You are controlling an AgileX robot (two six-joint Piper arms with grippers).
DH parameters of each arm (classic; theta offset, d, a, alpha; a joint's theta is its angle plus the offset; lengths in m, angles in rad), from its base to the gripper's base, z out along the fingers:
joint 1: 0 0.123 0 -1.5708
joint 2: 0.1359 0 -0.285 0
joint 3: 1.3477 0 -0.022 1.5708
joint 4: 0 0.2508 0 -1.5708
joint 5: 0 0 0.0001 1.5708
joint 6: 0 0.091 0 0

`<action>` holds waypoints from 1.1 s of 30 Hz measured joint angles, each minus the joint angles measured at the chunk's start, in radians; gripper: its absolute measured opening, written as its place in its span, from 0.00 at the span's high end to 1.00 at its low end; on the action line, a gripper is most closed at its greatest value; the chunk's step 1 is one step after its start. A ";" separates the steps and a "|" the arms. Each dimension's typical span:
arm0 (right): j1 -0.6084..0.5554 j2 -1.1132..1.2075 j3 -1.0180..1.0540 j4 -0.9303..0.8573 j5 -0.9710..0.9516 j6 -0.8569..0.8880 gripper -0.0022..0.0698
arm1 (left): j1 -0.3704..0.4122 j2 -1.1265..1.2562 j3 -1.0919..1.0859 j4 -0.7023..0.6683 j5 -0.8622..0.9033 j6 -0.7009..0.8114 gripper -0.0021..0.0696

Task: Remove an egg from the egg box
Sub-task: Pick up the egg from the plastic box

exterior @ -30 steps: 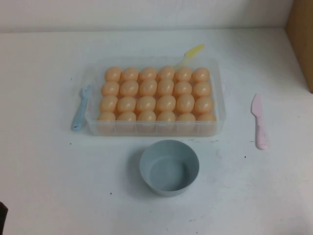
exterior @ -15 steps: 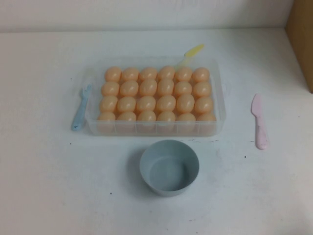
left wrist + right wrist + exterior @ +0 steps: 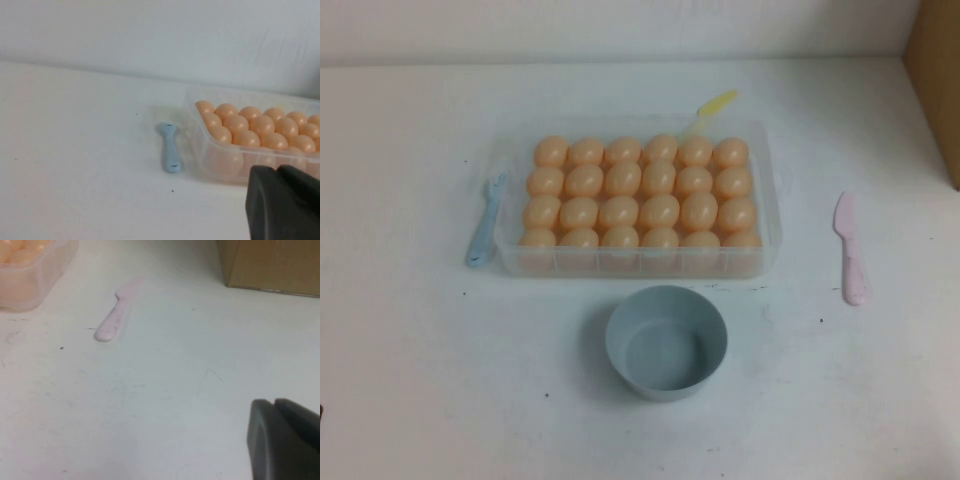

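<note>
- The white worktop (image 3: 420,350) is filling the frame.
- One egg box (image 3: 768,215) is holding 24 eggs.
- One bowl (image 3: 666,343) is sitting below it.
- The left tool (image 3: 282,202) and right tool (image 3: 285,440) are showing low right in their wrist views; I cannot tell their grip.

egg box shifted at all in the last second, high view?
No. The egg box sits as before between blue fork and pink knife, behind the bowl.

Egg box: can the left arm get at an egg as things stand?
Probably yes. The egg box is uncovered, its eggs exposed. The left gripper is back on its near-left side, nothing between; the fork lies beside. The right gripper is well short of the knife.
</note>
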 joint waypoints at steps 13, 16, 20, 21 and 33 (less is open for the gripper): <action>0.000 0.000 0.000 0.000 0.000 0.000 1.00 | 0.000 0.000 0.000 -0.459 -0.226 -0.090 0.98; 0.000 0.000 0.000 0.000 0.000 0.000 1.00 | 0.000 0.000 0.000 -0.471 -0.214 -0.131 0.98; 0.000 0.000 0.000 0.000 0.000 0.000 1.00 | 0.000 0.000 -0.071 -0.449 -0.051 -0.080 0.98; 0.000 0.000 0.000 0.000 0.000 0.000 1.00 | 0.000 0.003 -0.109 -0.442 -0.007 -0.051 0.98; 0.000 0.000 0.000 0.000 0.000 0.000 1.00 | 0.000 0.631 -0.754 -0.009 0.705 0.143 0.98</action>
